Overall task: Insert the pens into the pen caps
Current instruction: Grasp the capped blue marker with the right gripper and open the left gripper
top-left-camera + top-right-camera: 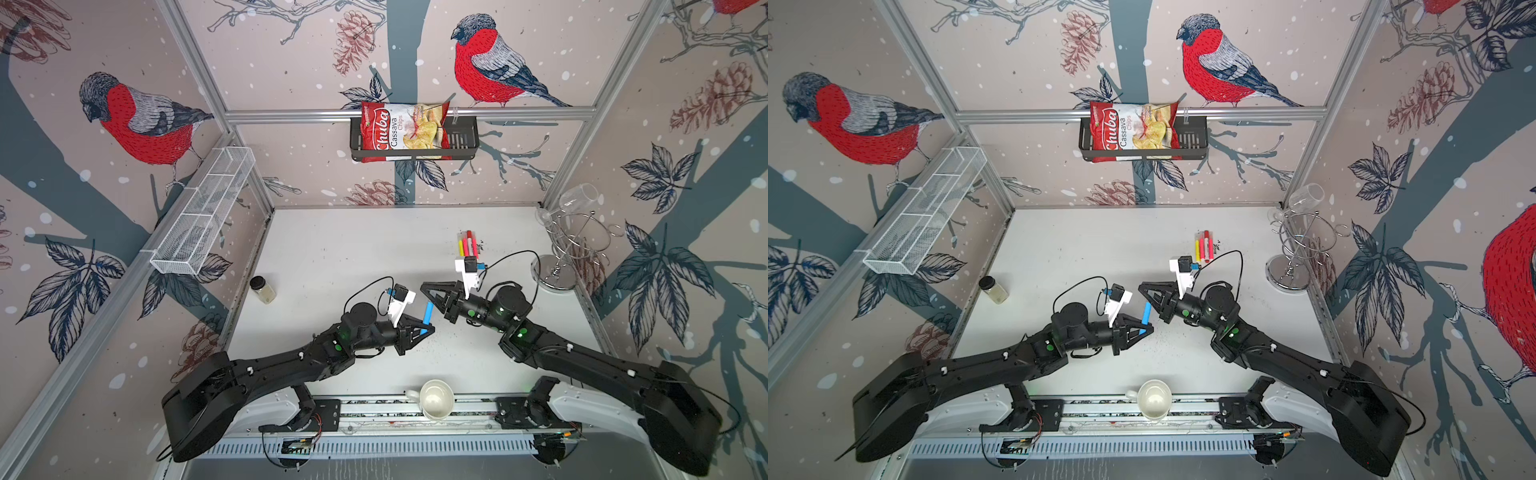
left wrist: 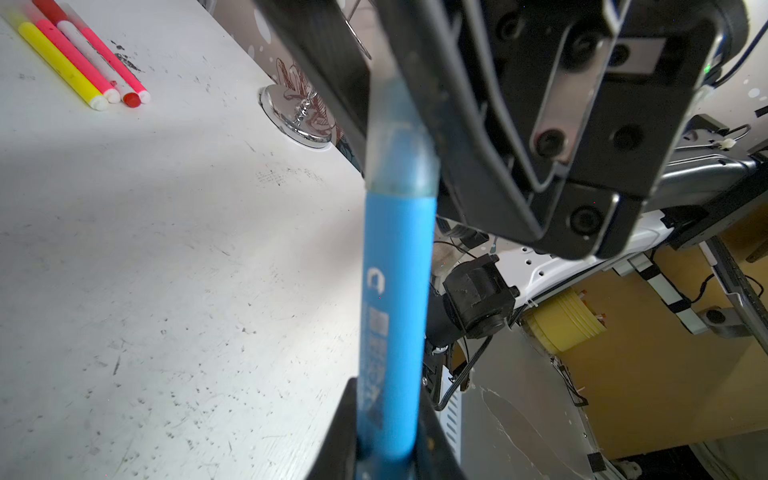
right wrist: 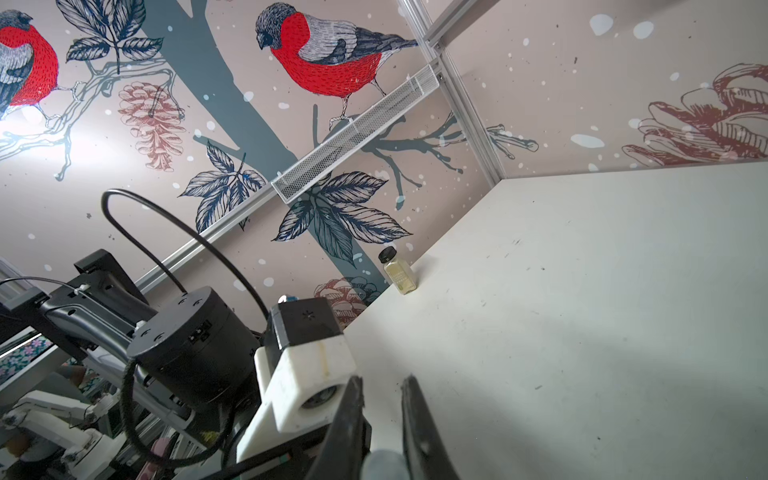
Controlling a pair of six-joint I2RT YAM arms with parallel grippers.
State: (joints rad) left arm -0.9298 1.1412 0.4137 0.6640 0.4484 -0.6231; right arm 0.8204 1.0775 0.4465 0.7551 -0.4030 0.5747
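Observation:
My left gripper [image 1: 432,329] [image 1: 1150,330] [image 2: 386,436] is shut on the lower end of a blue pen [image 1: 427,318] [image 1: 1145,313] [image 2: 395,311], which it holds off the table. A translucent pen cap [image 2: 399,153] [image 3: 384,463] sits over the pen's upper end. My right gripper [image 1: 424,286] [image 1: 1140,286] [image 3: 382,386] is shut on this cap, which lies deep between its fingers. Several more pens [image 1: 467,245] [image 1: 1203,247] [image 2: 83,58], yellow, pink, white and red, lie side by side at the back of the table.
A small jar [image 1: 262,289] stands at the table's left edge and a white mug [image 1: 434,399] at the front rail. A wire glass rack [image 1: 569,249] stands back right. A basket with a chips bag [image 1: 415,133] and a mesh tray [image 1: 203,212] hang on the walls.

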